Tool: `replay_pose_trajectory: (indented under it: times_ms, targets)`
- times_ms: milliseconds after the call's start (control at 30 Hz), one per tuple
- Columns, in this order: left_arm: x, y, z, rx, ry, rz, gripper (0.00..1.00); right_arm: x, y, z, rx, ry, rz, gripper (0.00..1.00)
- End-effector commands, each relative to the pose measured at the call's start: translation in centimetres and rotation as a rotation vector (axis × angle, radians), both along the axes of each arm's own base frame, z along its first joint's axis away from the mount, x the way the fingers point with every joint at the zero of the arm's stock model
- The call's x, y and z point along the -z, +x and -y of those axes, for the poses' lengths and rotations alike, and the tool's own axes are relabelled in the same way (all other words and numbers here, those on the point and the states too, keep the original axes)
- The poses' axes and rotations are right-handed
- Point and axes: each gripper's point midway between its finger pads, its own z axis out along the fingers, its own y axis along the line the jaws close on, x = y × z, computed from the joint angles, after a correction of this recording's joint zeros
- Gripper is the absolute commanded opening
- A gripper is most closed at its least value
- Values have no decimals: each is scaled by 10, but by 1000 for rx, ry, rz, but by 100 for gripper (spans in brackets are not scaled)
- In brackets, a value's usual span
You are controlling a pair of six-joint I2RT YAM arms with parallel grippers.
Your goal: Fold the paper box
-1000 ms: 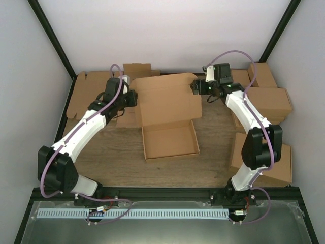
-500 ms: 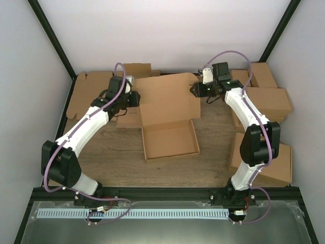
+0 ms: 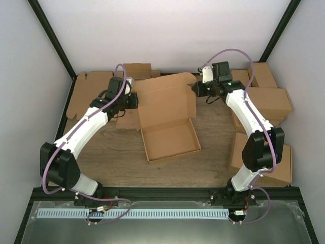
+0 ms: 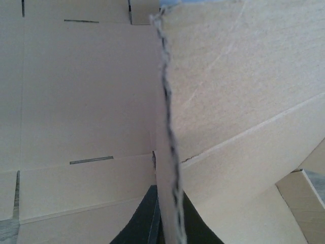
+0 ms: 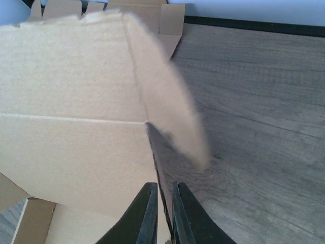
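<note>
Plain brown corrugated cardboard paper box (image 3: 170, 143) sits mid-desk on the wood-grain desk (image 3: 216, 134), between the two arms. Its shallow tray is open side up, with the long axis roughly left-right, skewed a little so the right end lies farther from the arm bases. The lid is hinged on the tray's far edge and raised, inner face toward the bases, side flaps sticking off both ends. Left claw (image 3: 133, 99) is at the lid's left edge. In the left wrist view the raw corrugated edge runs straight down into the claw (image 4: 170, 231), with the dark fingers (image 4: 134, 226) closed tight on it. Right claw (image 3: 197, 89) is at the lid's far right corner. In the right wrist view the black fingers (image 5: 147, 216) are nearly together, with the thin cardboard edge pinched in the slit between them; the flap beside it is blurred. Clutter: a stack of flat notched brown cardboard sheets (image 3: 90, 94) fills the back-left corner, under and behind the left arm and running just beside the lid's left edge. Several closed plain brown rectangular cartons (image 3: 269, 101) line the right side, from the back corner down to near the right arm's base, close beside its forearm and elbow. Bare desk shows to the right of the tray.
</note>
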Motion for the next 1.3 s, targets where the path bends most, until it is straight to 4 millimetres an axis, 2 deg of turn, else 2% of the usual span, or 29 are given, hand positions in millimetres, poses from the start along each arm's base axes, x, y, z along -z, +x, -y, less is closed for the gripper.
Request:
replay_pose_trajectory:
  times_ms: [0, 167, 267, 400, 567, 667, 867, 967, 1100, 1267]
  targets:
    - [-31, -3, 5, 9, -18, 86, 4, -19, -16, -14, 38, -15, 40, 8]
    - [-41, -6, 17, 10, -50, 133, 4, -33, -34, -24, 128, 10, 108, 8]
    - [-47, -10, 29, 20, -92, 173, 4, -32, -48, -29, 178, 55, 136, 8]
    - [-51, -13, 47, 40, -126, 228, 4, -26, -63, -29, 245, 91, 184, 8]
    - [-59, -22, 64, 53, -160, 297, 4, -34, -83, -20, 287, 135, 273, 8]
    - [-57, -34, 71, 60, -181, 311, 4, -21, -98, -16, 289, 164, 256, 7]
    - [-31, -59, 72, 37, -258, 245, 4, 21, -119, -15, 307, 124, 168, 7]
    - [-20, -66, 72, 32, -287, 202, 4, 35, -129, -11, 315, 114, 138, 7]
    - [-9, -74, 74, 17, -323, 162, 5, 41, -141, -7, 302, 120, 129, 8]
    - [-18, -71, 83, -15, -349, 146, 14, 37, -147, -3, 293, 110, 136, 9]
